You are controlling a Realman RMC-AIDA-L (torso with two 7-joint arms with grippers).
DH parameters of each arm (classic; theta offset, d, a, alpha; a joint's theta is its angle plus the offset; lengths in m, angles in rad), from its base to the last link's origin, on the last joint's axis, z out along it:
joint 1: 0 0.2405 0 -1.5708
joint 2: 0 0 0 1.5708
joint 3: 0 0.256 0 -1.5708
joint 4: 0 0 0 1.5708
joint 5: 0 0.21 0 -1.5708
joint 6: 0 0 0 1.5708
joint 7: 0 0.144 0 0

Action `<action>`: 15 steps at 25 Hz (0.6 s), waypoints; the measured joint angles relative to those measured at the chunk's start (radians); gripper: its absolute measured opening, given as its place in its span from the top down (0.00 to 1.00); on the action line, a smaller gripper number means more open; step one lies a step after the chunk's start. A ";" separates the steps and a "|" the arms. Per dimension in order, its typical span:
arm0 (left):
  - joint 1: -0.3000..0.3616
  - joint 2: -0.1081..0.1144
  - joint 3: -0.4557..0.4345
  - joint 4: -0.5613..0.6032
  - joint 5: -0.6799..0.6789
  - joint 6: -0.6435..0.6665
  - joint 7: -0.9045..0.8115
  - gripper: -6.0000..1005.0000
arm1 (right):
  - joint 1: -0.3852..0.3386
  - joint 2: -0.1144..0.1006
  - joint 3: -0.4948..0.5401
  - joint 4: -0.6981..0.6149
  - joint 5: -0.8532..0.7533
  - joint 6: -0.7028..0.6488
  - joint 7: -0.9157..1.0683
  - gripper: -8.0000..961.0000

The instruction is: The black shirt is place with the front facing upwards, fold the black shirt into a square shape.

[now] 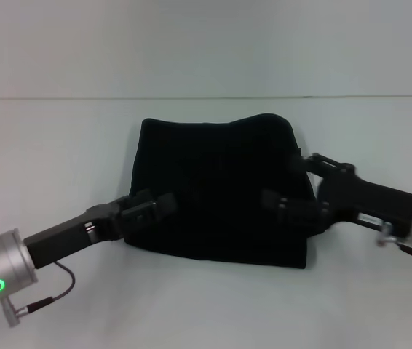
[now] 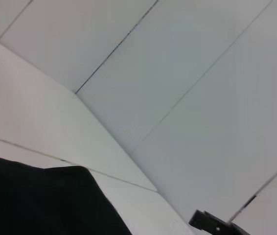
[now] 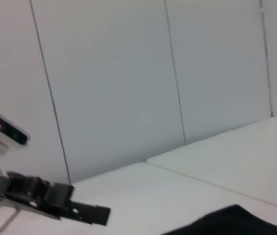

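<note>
The black shirt lies on the white table as a folded, roughly square bundle, and no lettering shows. My left gripper reaches in from the left over the shirt's lower left edge. My right gripper reaches in from the right over the lower right part. Both are black against the black cloth. The left wrist view shows a corner of the shirt and, farther off, the right gripper. The right wrist view shows an edge of the shirt and, farther off, the left gripper.
The white table spreads out around the shirt on all sides. A pale panelled wall stands behind the table's back edge. A thin cable hangs under my left wrist.
</note>
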State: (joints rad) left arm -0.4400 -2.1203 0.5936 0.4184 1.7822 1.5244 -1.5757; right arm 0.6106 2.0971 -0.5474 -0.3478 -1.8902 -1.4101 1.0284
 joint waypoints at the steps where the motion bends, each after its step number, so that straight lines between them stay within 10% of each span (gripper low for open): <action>1: 0.002 0.002 0.000 -0.001 0.000 -0.001 -0.001 0.09 | 0.014 0.000 -0.003 0.016 0.000 0.030 -0.016 0.02; 15: 0.007 0.005 0.000 -0.005 -0.004 0.008 0.008 0.10 | 0.017 0.001 -0.022 0.137 -0.001 0.312 -0.143 0.02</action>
State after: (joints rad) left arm -0.4334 -2.1155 0.5936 0.4136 1.7784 1.5321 -1.5678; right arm 0.6271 2.0983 -0.5690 -0.2104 -1.8908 -1.0977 0.8852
